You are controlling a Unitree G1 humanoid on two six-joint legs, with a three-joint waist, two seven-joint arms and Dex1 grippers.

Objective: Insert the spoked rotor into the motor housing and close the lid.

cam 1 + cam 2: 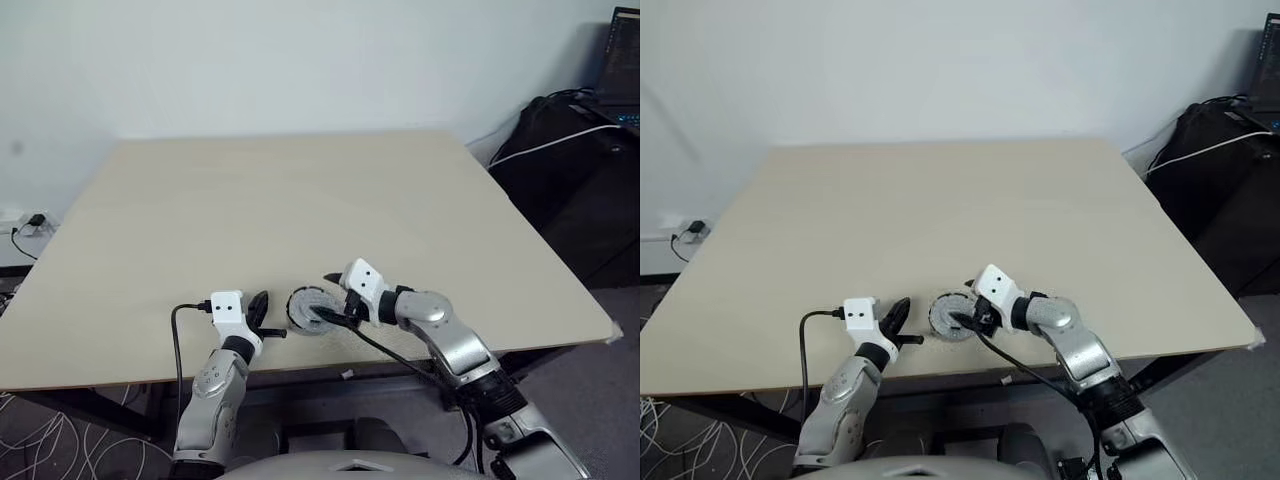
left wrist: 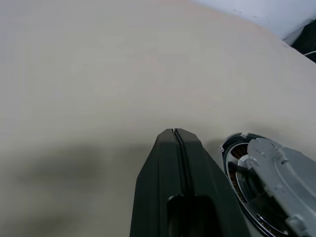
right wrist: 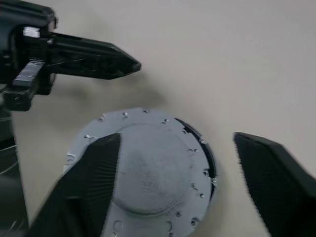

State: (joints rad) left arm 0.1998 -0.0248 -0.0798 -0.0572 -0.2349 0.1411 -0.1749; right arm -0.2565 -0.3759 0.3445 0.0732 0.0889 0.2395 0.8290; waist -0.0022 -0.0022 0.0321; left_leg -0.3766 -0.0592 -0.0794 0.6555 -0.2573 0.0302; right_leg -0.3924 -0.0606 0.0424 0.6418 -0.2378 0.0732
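**Lid laid over the housing, not yet seated square**

The lid (image 3: 148,168) lies on top of the motor housing (image 3: 205,148) near the front edge of the table (image 1: 300,190), between the two grippers. In the right wrist view the grey disc covers most of the housing, but a dark crescent of the housing's rim shows past one side of it, so the lid appears slightly off-centre. In the left wrist view the lid looks tilted over the housing, with copper windings (image 2: 240,152) visible in the gap under its raised edge. The spoked rotor cannot be seen; judging from the lid's position, it is probably already inside the housing, though this cannot be confirmed.

The right gripper (image 3: 173,163) has its fingers spread wide on either side of the lid, one finger (image 3: 96,173) overlapping the disc's edge in the picture and the other well clear beside it. It grasps nothing. The left gripper (image 2: 175,148) is clenched, its two fingers pressed together and empty, and sits just beside the housing on the robot's left.

The step in hand is the last one: closing the lid. The next move likely calls for nudging the disc until it is concentric with the rim, then pressing it flat so that the gap over the windings disappears. The clenched left gripper could brace the housing against sliding while that happens.
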